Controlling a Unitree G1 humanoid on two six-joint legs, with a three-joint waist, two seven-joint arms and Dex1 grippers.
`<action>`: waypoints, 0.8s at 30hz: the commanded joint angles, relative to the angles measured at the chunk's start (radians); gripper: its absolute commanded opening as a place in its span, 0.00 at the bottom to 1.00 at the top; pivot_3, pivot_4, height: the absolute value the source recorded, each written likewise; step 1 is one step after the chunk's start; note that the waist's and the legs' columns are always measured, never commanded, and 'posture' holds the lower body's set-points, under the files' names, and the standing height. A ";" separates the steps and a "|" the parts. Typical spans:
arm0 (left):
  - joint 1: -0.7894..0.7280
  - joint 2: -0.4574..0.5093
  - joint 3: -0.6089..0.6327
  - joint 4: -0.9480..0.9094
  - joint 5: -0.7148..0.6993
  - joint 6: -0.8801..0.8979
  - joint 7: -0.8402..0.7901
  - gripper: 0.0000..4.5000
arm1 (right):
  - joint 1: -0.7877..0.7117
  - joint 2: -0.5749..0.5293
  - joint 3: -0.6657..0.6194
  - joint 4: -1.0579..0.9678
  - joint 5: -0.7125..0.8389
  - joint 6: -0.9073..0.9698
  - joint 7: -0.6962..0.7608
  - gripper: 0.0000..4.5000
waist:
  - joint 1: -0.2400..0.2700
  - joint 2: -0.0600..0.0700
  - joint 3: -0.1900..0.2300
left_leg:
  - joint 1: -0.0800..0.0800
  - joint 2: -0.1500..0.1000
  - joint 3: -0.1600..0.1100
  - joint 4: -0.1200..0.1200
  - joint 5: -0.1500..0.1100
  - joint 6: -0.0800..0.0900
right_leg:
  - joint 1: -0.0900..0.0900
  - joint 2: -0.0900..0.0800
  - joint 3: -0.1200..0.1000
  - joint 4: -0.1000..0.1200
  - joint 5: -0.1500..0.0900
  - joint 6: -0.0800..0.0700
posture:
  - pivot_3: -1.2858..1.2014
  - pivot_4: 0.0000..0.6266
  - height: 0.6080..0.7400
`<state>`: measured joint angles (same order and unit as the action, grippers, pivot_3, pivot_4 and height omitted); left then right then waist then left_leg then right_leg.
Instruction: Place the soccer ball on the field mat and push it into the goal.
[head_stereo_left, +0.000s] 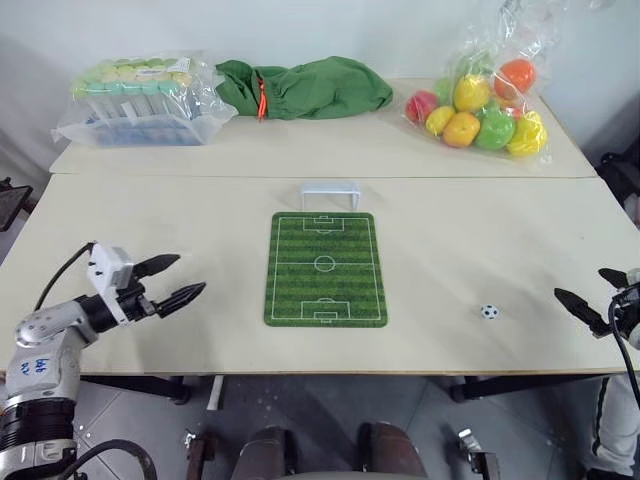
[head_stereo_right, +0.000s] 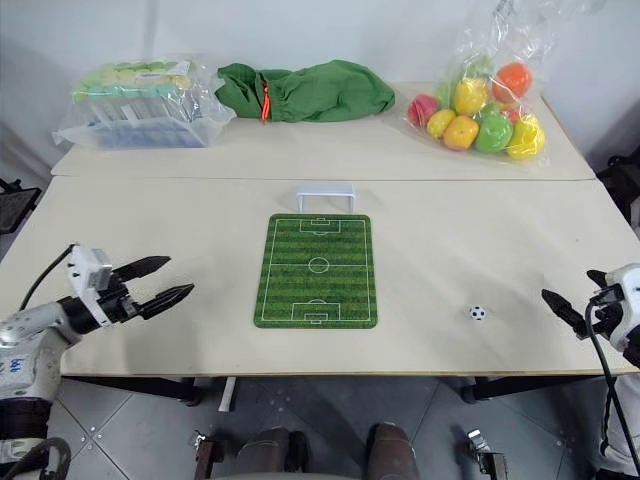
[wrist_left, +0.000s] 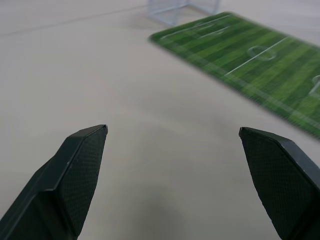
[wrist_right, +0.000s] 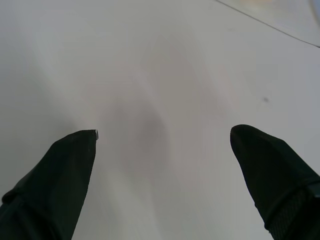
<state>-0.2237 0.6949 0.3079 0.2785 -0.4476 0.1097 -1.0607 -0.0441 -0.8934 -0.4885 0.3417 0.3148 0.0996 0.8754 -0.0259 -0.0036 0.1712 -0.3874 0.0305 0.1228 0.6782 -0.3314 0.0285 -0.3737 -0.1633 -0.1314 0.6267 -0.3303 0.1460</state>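
Green, the field mat (head_stereo_left: 325, 269) lay with the goal (head_stereo_left: 330, 193) just beyond it and the soccer ball (head_stereo_left: 489, 312) to its right. Both the left gripper (head_stereo_left: 184, 281) and right gripper (head_stereo_left: 589, 292) stood spread, empty.

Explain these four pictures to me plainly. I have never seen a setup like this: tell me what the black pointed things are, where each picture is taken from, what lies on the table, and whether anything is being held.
The black pointed things are a humanoid robot's two-fingered grippers. The top two pictures come from cameras in its head, looking down over a table. The other two come from cameras on each wrist, looking along the fingers.

The left gripper and the right gripper are both open and hold nothing.

On the table lie a green field mat, a small white goal at its far end, and a tiny soccer ball to the mat's right, near the right gripper. At the back are a bag of coloured balls, a green cloth bag and a plastic-wrapped pack.
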 joint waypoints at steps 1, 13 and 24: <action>-0.052 -0.036 -0.021 -0.047 -0.062 -0.042 -0.090 1.00 | 0.024 -0.030 0.046 -0.189 0.044 0.075 0.073 0.99 | 0.001 0.000 0.000 | 0.000 0.000 0.000 0.000 0.000 0.000 | 0.000 0.000 0.000 0.000 0.000 0.000 | 0.52 0.24 1.00; -0.122 -0.126 -0.100 -0.018 -0.091 -0.110 -0.274 1.00 | -0.066 -0.049 0.259 -0.153 -0.011 0.010 0.277 0.99 | 0.001 0.000 0.000 | -0.001 -0.001 0.000 0.002 0.000 0.000 | 0.001 0.001 -0.001 0.000 0.000 0.000 | 0.52 0.24 1.00; -0.110 -0.139 -0.093 -0.016 -0.081 -0.129 -0.246 1.00 | -0.057 -0.029 0.291 -0.150 -0.021 0.003 0.282 0.99 | 0.006 0.000 0.000 | -0.001 0.000 -0.002 0.003 0.000 0.001 | 0.001 0.001 -0.001 0.000 0.000 0.000 | 0.52 0.24 1.00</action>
<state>-0.3418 0.5540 0.2051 0.2793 -0.5238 -0.0036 -1.3099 -0.1069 -0.9270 -0.1945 0.2060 0.2900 0.1092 1.1541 -0.0204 -0.0041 0.1715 -0.3886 0.0300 0.1212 0.6814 -0.3317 0.0290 -0.3728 -0.1626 -0.1327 0.6268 -0.3302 0.1462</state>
